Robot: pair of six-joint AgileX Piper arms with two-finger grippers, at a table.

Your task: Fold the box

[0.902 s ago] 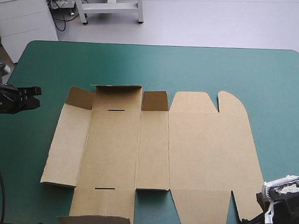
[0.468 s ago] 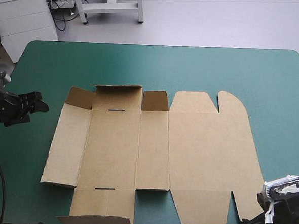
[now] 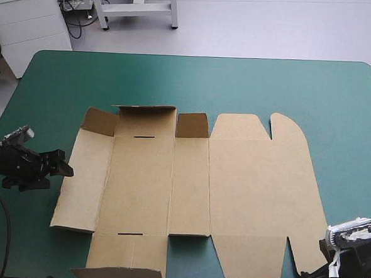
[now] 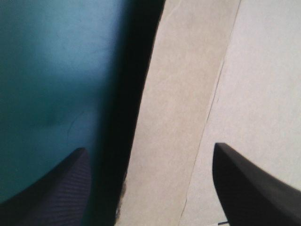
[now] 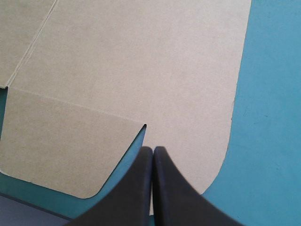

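The left gripper (image 3: 64,166) has moved. Earlier it was out by the left edge of the table (image 3: 177,75), well apart from the box (image 3: 252,187). Now it has slid in and a bit toward the near edge, and its tips are just beside the box's left flap (image 3: 82,177). Its fingers are spread wide. In the left wrist view the edge of that flap runs between them, with a dark shadow under it, so the flap seems to sit up a little off the cover. I think the gripper is getting ready to take hold of this flap and lift it up as a wall. That would be a first fold, so the job has hardly begun.

The right gripper (image 5: 153,153) has not moved. It waits at the near right corner of the table, fingers pressed together into one point, empty. Its tip is right at a small cut (image 5: 145,126) in the box's near right edge.

The box lies in the middle of the table, open and nearly flat. It is one sheet of plain brown board, dull and a bit rough, with thin fold lines pressed into it. The right part is big, with round corners (image 3: 287,123). The left part has narrow strips and small end flaps, and some of these tilt up a little. Two thin slots (image 3: 146,137) are cut in it, one at the far end and one at the near end. The cover is smooth teal-green.
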